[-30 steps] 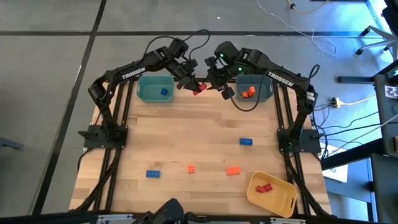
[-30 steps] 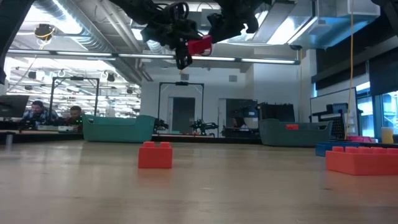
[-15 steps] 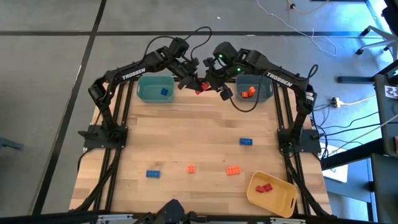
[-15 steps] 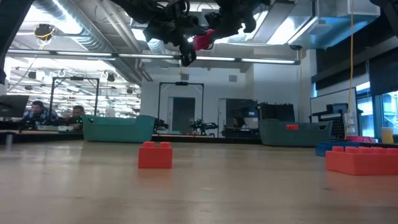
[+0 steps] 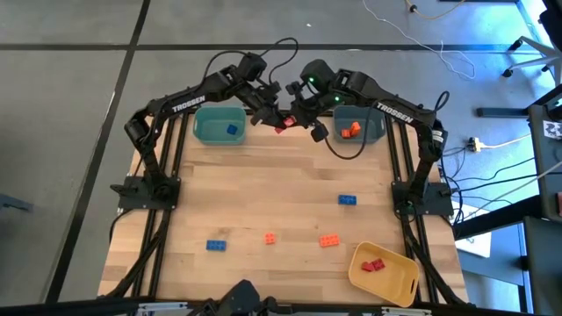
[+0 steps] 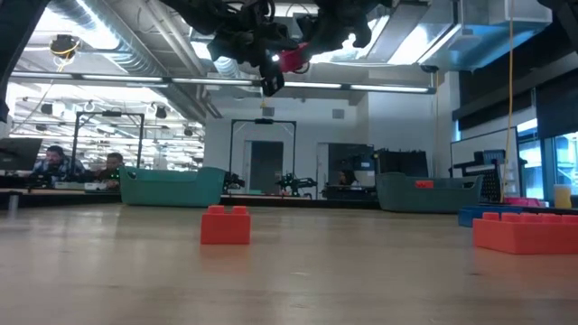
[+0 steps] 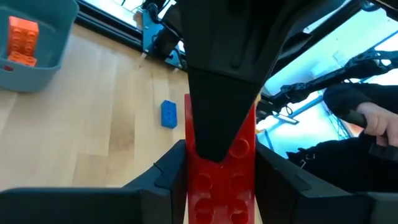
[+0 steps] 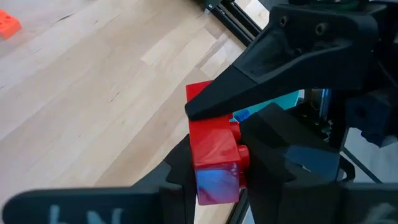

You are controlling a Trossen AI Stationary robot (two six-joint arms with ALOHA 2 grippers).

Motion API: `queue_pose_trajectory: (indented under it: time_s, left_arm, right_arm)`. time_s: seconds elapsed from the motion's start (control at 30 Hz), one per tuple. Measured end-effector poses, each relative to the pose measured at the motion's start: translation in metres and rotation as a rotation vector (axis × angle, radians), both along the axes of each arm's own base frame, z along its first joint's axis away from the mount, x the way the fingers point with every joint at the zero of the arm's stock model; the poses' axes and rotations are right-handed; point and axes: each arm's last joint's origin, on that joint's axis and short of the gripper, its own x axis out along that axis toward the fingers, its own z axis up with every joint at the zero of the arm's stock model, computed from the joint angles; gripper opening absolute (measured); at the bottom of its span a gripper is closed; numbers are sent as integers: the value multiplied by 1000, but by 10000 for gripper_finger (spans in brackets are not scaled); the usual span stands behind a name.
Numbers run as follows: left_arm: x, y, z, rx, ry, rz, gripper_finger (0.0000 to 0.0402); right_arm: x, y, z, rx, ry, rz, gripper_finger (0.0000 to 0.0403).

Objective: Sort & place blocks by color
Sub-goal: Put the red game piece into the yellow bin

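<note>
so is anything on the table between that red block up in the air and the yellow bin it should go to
Both tools hold the red block aloft at the far edge. The yellow bin sits at the near right corner. A blue block and an orange block lie roughly along that line, but flat on the table, so a raised carry should clear them.

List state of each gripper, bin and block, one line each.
left gripper: raised, shut on red block.
right gripper: raised, shut on same block.
red block: held midair by both.
teal bin: one blue block.
grey-blue bin: orange blocks.
yellow bin: red blocks.
</note>
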Motion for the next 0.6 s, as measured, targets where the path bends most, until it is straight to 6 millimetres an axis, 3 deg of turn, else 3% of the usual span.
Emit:
queue_pose_trajectory:
  time_s: [0.13, 0.37, 0.6]
  left_arm:
    - [-1, 2, 0, -4, 5, 13, 135]
    - [-2, 4, -1, 11, 26, 52, 211]
    - [-7, 7, -6, 12, 101, 118, 221]
  right_arm:
    - [0, 0, 0, -4, 7, -17, 95]
    - [-1, -2, -1, 20, 29, -85, 95]
    - [-2, -1, -3, 8, 64, -118, 95]
